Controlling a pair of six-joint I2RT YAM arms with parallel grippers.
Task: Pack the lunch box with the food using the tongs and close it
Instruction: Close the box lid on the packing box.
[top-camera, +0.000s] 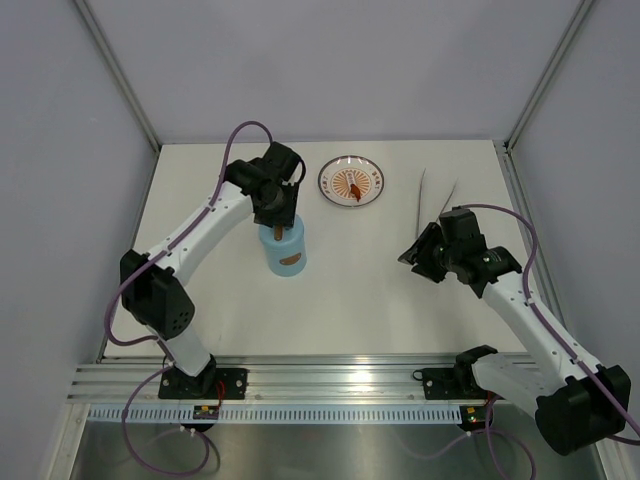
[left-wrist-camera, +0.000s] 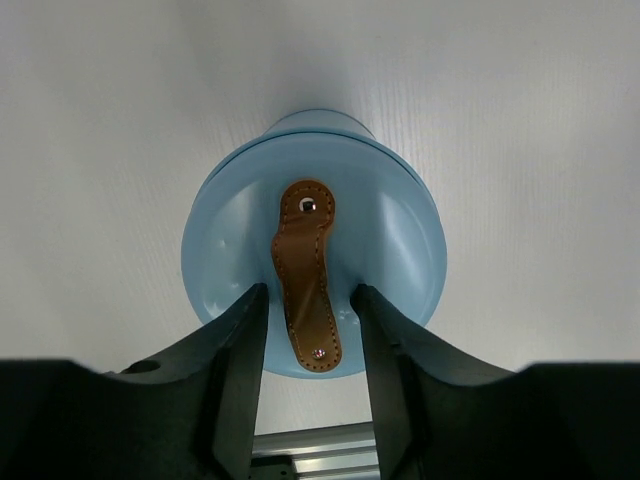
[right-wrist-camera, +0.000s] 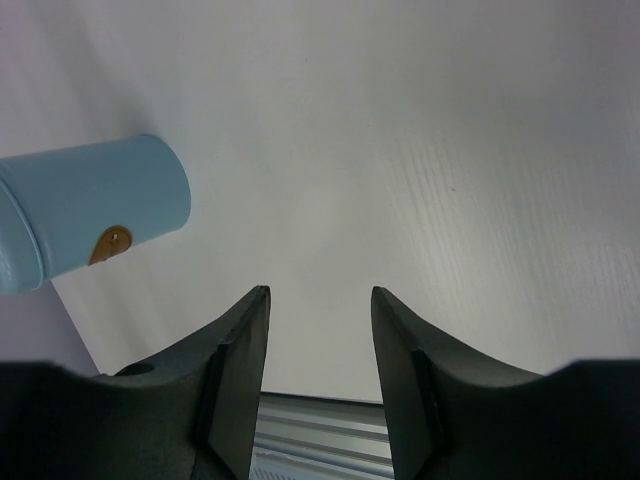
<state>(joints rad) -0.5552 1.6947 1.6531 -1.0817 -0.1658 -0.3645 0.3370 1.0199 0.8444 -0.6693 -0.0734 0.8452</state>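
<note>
Left hand (left-wrist-camera: 310, 300) hangs over the closed lunch box (top-camera: 283, 252), fingers (left-wrist-camera: 235, 380) parted astride its strap (left-wrist-camera: 305, 270), seemingly untouching. Right hand (right-wrist-camera: 320, 295) stands open, empty; tongs (top-camera: 421, 200) lie at its twelve o'clock, near the surface (top-camera: 380, 290) edge.

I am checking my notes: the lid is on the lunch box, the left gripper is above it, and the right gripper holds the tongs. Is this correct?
One thing is wrong: the right gripper holds nothing. The right wrist view shows its jaws open and empty; the tongs lie on the table. The rest stands.
</note>
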